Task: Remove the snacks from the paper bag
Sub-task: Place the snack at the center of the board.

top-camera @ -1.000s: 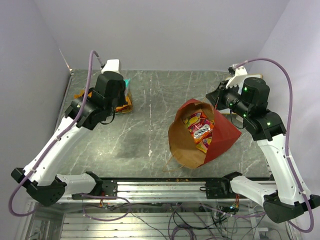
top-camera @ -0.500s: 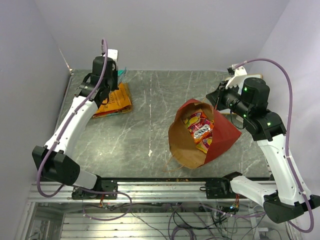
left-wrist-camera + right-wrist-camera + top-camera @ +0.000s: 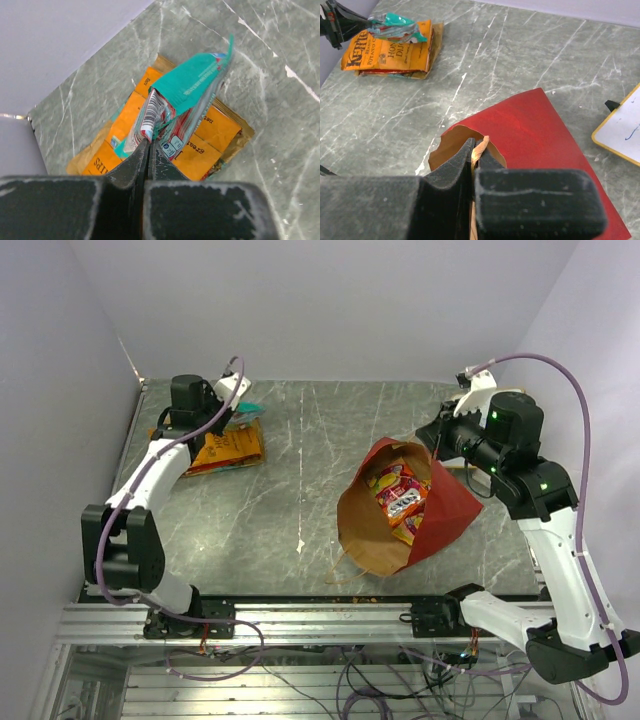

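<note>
Plainly, red paper bag [image 3: 452,506] gapes, bright snacks [image 3: 402,498] inside.

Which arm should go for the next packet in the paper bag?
Left, probably: the left gripper only needs to drop its teal packet. The right gripper is shut on the rim of the paper bag, propping it open.

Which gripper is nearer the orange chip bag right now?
Left. The left gripper pinches a teal packet just above the orange chip bag; the right gripper is well away on the opposite side, shut on the paper bag rim.
</note>
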